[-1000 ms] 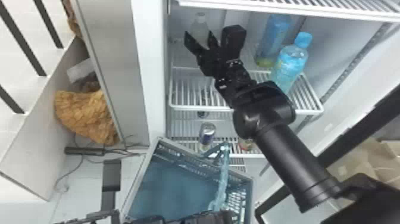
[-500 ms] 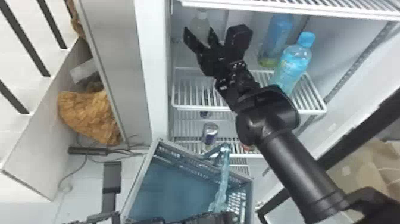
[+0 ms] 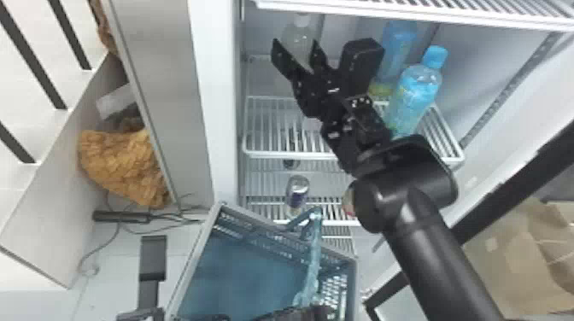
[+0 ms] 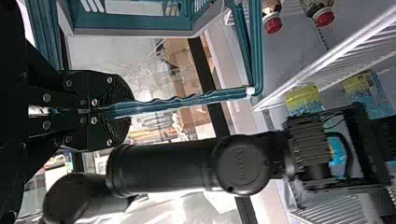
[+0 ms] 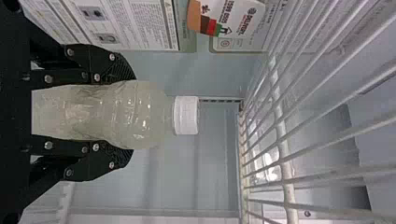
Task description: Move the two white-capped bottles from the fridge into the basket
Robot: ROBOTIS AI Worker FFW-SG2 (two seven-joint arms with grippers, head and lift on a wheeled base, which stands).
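Right gripper (image 3: 295,41) closed around white-capped bottle (image 5: 144,115)
Keep squeezing evenly, lift past wire shelf (image 3: 290,154) lip (left gripper (image 4: 123,109) clamping basket handle (image 4: 187,102)).

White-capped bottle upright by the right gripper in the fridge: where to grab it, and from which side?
I'd grip the clear bottle around its body, below the white cap, coming in level from the fridge's open front with one finger on each side. It stands upright, its rounded body gives both fingers a side, and the wire shelf overhead likely rules out a top grab.
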